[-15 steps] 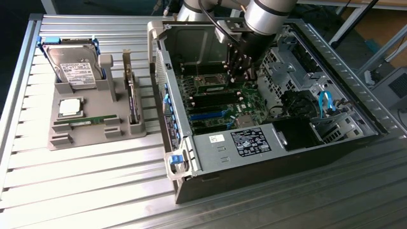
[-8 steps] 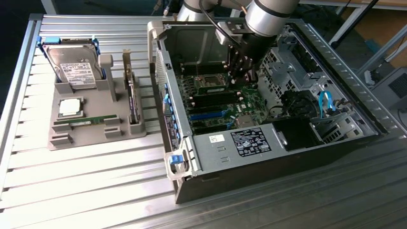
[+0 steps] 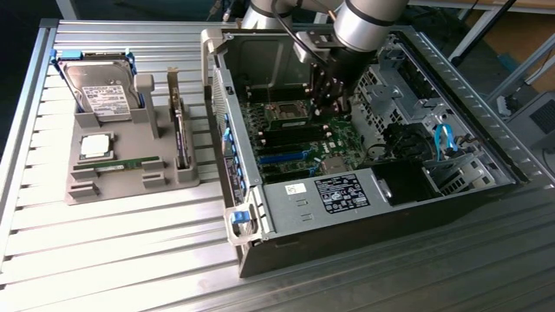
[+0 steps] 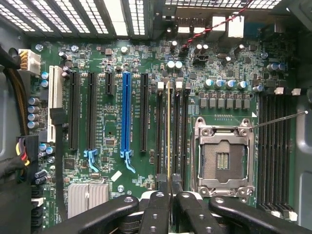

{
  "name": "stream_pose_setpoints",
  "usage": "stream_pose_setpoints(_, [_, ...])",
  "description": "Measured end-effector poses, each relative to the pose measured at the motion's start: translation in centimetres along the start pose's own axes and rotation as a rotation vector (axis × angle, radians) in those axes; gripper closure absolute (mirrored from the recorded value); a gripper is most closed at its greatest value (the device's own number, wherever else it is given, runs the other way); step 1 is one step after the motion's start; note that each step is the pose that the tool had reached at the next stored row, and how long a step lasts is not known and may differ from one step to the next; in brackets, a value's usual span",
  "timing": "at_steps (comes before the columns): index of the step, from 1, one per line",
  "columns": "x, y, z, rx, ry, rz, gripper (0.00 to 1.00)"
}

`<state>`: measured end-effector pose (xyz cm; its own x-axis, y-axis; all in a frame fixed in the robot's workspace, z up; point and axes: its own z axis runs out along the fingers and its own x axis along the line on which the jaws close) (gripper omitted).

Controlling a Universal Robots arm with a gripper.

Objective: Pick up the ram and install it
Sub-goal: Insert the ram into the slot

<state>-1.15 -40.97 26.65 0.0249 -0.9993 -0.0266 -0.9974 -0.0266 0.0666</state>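
My gripper (image 4: 169, 196) is shut on the ram (image 4: 169, 136), which I see edge-on as a thin yellowish line running away from the fingers (image 4: 155, 209). The ram hangs over the group of black memory slots (image 4: 179, 131) beside the open processor socket (image 4: 224, 156). I cannot tell whether it touches a slot. In the exterior view the gripper (image 3: 332, 104) reaches down into the open computer case (image 3: 364, 195), just above the green motherboard (image 3: 303, 146).
On the exterior view's left a grey holder (image 3: 130, 188) carries a hard drive (image 3: 100, 88), a silver processor chip (image 3: 95, 146), a dark expansion card (image 3: 180, 140) and a green stick (image 3: 117, 164). More memory slots (image 4: 275, 146) lie beyond the socket. Cables (image 4: 14, 146) crowd one case wall.
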Motion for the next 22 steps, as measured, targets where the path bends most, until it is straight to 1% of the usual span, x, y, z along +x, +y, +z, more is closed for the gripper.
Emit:
stream_pose_setpoints(8, [0.02,-0.06,0.86,0.0010,0.0000,0.000,0.88])
stream_pose_setpoints(11, [0.05,-0.05,0.90,0.0012,-0.0002,0.000,0.88])
stream_pose_setpoints(16, [0.67,-0.03,0.89,0.0011,0.0000,0.000,0.88])
stream_pose_setpoints(22, [0.69,-0.05,1.05,0.0011,-0.0004,0.000,0.88])
